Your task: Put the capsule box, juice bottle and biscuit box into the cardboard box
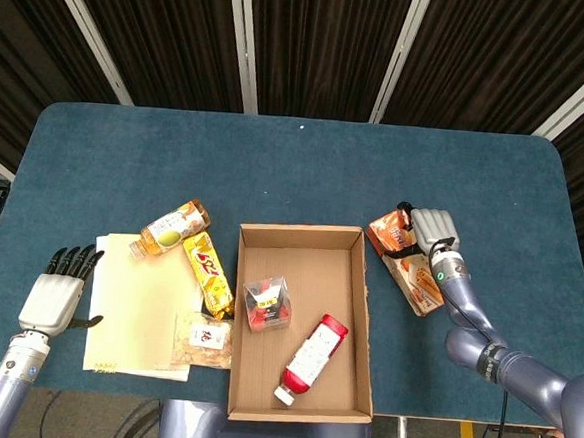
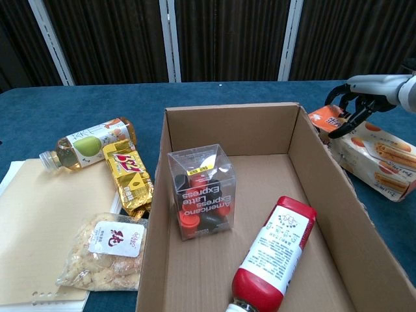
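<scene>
Only the head view shows the left hand [image 1: 54, 296], flat on the table with fingers spread and holding nothing; both views show the right hand's [image 2: 354, 99] fingers curled over the near end of the biscuit box [image 2: 370, 153], gripping it just outside the cardboard box [image 2: 311, 156]. To that hand's left, inside the cardboard box, lie one capsule box [image 2: 201, 190] and one juice bottle [image 2: 272, 255].

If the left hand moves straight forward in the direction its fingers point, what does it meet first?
Probably nothing: the left hand points up the bare table, with the yellow notepad beside it, not ahead.
</scene>
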Available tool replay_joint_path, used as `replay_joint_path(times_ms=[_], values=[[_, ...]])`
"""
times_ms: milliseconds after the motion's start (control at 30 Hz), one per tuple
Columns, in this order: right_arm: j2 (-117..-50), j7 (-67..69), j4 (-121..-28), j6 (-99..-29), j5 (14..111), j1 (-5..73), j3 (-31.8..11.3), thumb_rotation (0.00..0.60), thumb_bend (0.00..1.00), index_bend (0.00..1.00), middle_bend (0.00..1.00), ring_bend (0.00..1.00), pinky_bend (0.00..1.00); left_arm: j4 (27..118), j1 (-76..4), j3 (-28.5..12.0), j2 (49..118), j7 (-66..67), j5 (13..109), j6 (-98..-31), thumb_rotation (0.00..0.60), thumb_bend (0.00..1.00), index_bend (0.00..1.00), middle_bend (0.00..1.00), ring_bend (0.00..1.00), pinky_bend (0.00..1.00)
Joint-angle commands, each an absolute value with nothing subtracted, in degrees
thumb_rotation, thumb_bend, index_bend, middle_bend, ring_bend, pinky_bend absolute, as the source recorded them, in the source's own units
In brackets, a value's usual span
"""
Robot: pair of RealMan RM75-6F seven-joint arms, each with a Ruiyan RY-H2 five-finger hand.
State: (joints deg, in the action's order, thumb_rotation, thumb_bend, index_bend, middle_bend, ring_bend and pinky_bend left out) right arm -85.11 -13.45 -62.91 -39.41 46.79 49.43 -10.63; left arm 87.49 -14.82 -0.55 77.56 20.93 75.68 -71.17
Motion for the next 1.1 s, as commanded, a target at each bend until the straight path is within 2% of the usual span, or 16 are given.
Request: replay_joint_path(times_ms=[33, 533, 867, 1100], values=[[-82.08, -15.32, -67.11, -41.88, 46.84, 49.79, -11.89, 0.6, 0.32, 0.73, 0.58, 0.78, 1.0, 87.57, -14.75, -0.53, 77.44, 20.75, 75.84, -71.33, 0.504, 0.0, 0.0, 0.0, 0.0, 0.0], [-71.04, -26.09, -86.12, -49.67, 43.67, 53.76, -16.49, 0.6, 0.32, 0.73, 0.59, 0.78, 1.0, 88.28, -14.42, -0.7, 77.0, 20.33, 76.23, -72.14, 0.503, 0.0, 0.0, 0.0, 0.0, 0.0], [-65.6, -35.88, -105.87, -59.99, 38.06, 55.4, -17.95, 0.6, 0.32, 0.73, 0.59, 0.78, 1.0, 88.47, -14.64, -0.27, 76.38, 18.95, 77.11, -71.41, 0.5, 0.0, 0.0, 0.0, 0.0, 0.0], [-65.72, -42.66, -117.86, -69.05, 35.99, 55.91, -17.07, 0.6, 0.32, 0.73, 0.59, 0.78, 1.0, 88.71, -14.85, 0.26, 75.75, 17.6, 78.19, -70.79, 0.504, 0.0, 0.0, 0.0, 0.0, 0.0]])
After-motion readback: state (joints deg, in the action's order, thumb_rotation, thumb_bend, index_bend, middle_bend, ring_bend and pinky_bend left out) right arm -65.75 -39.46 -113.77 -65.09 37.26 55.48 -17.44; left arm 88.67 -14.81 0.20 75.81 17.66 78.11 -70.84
